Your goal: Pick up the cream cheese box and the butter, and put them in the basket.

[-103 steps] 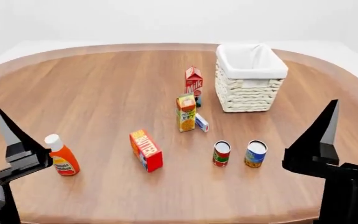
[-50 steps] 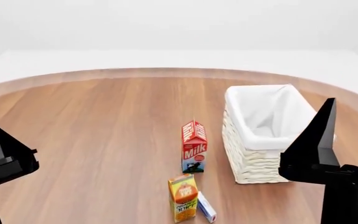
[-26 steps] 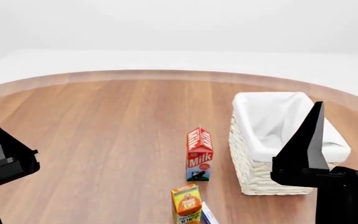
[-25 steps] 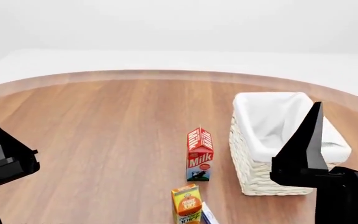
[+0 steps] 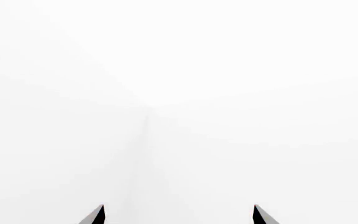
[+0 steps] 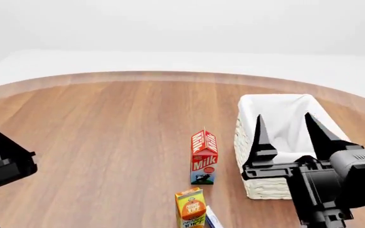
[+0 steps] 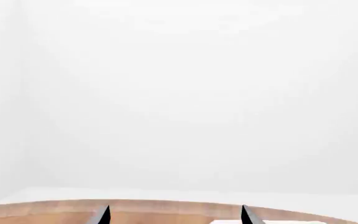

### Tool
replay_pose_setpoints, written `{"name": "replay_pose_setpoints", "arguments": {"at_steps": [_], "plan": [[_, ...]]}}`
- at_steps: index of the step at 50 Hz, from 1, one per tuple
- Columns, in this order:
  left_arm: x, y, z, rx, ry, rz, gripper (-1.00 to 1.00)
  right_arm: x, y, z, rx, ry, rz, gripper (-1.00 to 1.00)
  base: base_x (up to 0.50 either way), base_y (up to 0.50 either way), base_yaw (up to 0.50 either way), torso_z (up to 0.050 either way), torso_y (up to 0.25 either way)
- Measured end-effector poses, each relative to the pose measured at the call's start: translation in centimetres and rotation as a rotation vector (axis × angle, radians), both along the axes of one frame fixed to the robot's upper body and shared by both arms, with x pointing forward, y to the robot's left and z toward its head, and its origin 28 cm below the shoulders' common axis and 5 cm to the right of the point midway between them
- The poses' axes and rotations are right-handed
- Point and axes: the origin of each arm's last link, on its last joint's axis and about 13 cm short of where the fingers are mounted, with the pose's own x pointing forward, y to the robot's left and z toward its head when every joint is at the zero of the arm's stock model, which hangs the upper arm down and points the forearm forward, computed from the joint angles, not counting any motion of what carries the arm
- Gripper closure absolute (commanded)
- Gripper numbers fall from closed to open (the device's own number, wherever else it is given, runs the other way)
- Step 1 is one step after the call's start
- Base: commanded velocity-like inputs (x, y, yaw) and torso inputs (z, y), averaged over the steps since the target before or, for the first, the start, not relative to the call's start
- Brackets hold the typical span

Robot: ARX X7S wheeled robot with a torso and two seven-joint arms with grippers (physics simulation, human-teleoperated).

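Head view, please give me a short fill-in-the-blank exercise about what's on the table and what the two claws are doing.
1. The carton standing just beside the basket is red and lettered ____.
2. The right claw has its fingers spread and holds ____.
3. The table under everything is made of ____.
4. The orange juice carton stands ____ the robot than the red carton does.

Missing words: Milk; nothing; wood; nearer

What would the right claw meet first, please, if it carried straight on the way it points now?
Probably nothing close: the right claw is open and its wrist view looks out level above the basket and the table, toward the blank white backdrop. Depth is unclear.
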Motion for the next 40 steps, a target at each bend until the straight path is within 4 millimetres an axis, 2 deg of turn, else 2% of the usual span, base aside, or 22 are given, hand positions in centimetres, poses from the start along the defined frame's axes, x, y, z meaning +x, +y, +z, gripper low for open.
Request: {"name": "replay_pose_setpoints", "arguments": {"at_steps": [10,26,40], "plan": [[0.0,0.2,0.1,-0.005,0.000,0.006,-1.00,-0.5,-0.1,0.8,-0.008,0.261,0.080,-1.00,0.00,0.00,0.00,0.000,0.000],[-0.1,0.2,0.2,-0.006,0.001,0.008,-1.00,-1.9,0.1,1.6,-0.003,0.522,0.173,-1.00,0.00,0.00,0.00,0.000,0.000],[0.1,0.1,0.0,-0.006,0.008,0.005,-1.00,-1.0,0.4,2.2,0.053,0.667,0.216,-1.00,0.00,0.00,0.00,0.000,0.000]]}}
